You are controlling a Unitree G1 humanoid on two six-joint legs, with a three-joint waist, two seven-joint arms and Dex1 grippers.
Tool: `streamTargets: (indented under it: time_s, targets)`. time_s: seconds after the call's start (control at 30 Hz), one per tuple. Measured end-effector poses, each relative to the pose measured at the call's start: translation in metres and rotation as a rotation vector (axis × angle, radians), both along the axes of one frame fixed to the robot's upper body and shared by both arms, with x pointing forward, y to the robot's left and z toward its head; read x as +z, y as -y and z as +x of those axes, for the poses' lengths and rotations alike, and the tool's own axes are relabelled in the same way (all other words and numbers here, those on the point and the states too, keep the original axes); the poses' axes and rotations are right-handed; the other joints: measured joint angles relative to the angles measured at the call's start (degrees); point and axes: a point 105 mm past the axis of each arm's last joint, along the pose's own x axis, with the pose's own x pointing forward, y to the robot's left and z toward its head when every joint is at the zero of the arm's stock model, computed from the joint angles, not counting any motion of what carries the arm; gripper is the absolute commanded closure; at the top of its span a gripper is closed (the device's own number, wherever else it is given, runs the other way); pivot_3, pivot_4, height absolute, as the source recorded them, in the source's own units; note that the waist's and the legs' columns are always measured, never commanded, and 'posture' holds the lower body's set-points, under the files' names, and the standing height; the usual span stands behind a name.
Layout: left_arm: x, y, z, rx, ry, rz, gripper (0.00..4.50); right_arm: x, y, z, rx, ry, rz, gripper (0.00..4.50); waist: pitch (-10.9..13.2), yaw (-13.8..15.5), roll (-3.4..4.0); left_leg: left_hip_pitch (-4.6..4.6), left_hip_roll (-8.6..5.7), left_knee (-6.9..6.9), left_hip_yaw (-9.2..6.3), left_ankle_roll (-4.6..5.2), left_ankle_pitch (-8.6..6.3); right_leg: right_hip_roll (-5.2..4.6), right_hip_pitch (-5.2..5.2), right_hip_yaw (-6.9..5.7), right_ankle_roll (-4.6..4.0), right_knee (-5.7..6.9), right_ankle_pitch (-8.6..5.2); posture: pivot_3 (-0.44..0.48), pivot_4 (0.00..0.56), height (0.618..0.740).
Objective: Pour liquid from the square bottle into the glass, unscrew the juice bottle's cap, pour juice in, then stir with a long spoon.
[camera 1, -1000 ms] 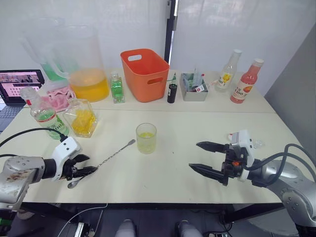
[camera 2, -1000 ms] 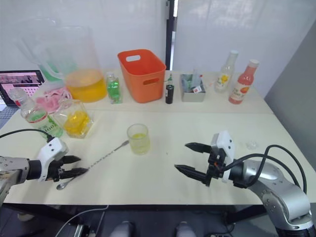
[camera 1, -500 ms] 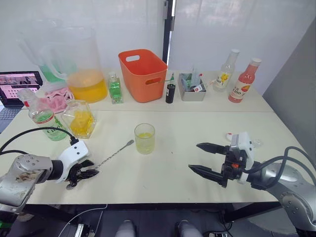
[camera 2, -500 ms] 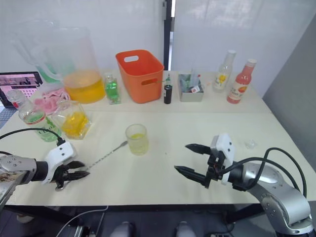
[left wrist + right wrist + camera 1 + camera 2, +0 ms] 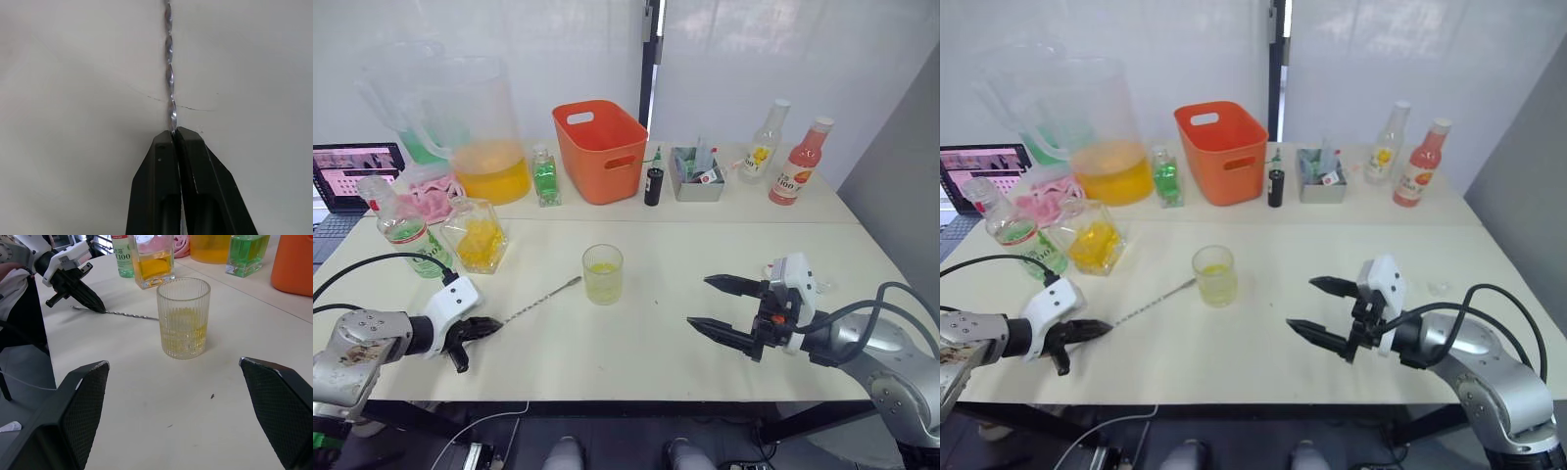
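Nearest, we find the left gripper (image 5: 174,131) clamped on the long spoon (image 5: 543,298), a thin twisted silver shaft lying on the table (image 5: 636,352) toward the glass (image 5: 603,274). We note the right gripper (image 5: 720,305) with fingers spread wide, holding nothing. Farther left stands the square bottle (image 5: 478,235).

Bright, even indoor light across your views.
You get soft, faint shadows on the pale table (image 5: 666,264) and a light, washed-out wall behind. Your right wrist view blurs its own fingers (image 5: 80,401) up close, while the glass (image 5: 183,318) stays sharp; your left wrist view is flat and low in contrast.
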Motion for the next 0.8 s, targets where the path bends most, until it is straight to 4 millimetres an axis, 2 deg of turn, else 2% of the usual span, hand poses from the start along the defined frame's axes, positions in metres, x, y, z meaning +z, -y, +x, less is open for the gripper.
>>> streamTargets:
  time_s: [0.1,0.2,0.33,0.43,0.5,0.57,0.63,0.8]
  targets:
    - [0.016,-0.001,0.011,0.022,0.086,-0.039,4.48,0.006,0.001,0.007,-0.030,0.016,-0.013,0.00,0.1,0.0,-0.18,-0.12,0.00,0.00,-0.01,0.17,0.11,0.01,-0.03,-0.01,0.01,-0.05,0.01,0.000,0.150,0.703]
    - [0.050,0.010,0.026,0.031,0.241,-0.173,4.48,0.009,0.002,0.016,-0.067,0.014,-0.025,0.00,0.1,0.1,-0.22,-0.25,-0.01,0.01,-0.01,0.35,0.22,0.01,-0.08,-0.01,0.07,-0.05,0.00,0.000,0.150,0.703]
    - [0.081,0.021,0.032,0.021,0.376,-0.279,4.48,0.015,0.003,0.027,-0.120,0.018,-0.031,0.00,0.1,-0.1,-0.23,-0.25,-0.02,-0.01,-0.02,0.36,0.22,0.04,-0.08,-0.01,0.14,-0.02,0.02,0.000,0.150,0.703]
    - [0.102,0.040,0.035,-0.011,0.464,-0.367,4.48,0.027,-0.001,0.043,-0.165,-0.040,0.065,0.00,0.1,-0.4,-0.29,-0.23,0.00,0.07,-0.04,0.36,0.23,0.07,-0.06,0.00,0.17,0.03,0.06,0.000,0.150,0.703]
    - [0.119,0.056,0.035,-0.044,0.529,-0.418,4.48,0.043,-0.008,0.054,-0.171,-0.097,0.202,0.00,0.1,-0.5,-0.30,-0.23,-0.01,0.10,-0.07,0.38,0.24,0.08,-0.03,0.01,0.55,0.07,0.32,0.000,0.150,0.703]
    - [0.134,0.069,0.033,-0.075,0.585,-0.456,4.48,0.058,-0.016,0.058,-0.159,-0.127,0.306,0.00,0.1,-0.4,-0.30,-0.23,-0.02,0.09,-0.11,0.38,0.24,0.09,0.00,0.02,0.59,0.06,0.34,0.000,0.150,0.703]
    - [0.139,0.081,0.031,-0.091,0.605,-0.482,4.48,0.068,-0.024,0.060,-0.153,-0.156,0.381,0.00,0.1,-0.4,-0.30,-0.23,-0.03,0.08,-0.13,0.39,0.24,0.10,0.02,0.02,0.59,0.05,0.34,0.000,0.150,0.703]
    - [0.131,0.103,0.033,-0.092,0.555,-0.535,4.48,0.077,-0.047,0.071,-0.183,-0.253,0.532,0.00,0.1,-0.4,-0.29,-0.26,-0.03,0.09,-0.17,0.40,0.25,0.14,-0.01,0.04,0.59,0.11,0.35,0.000,0.150,0.703]
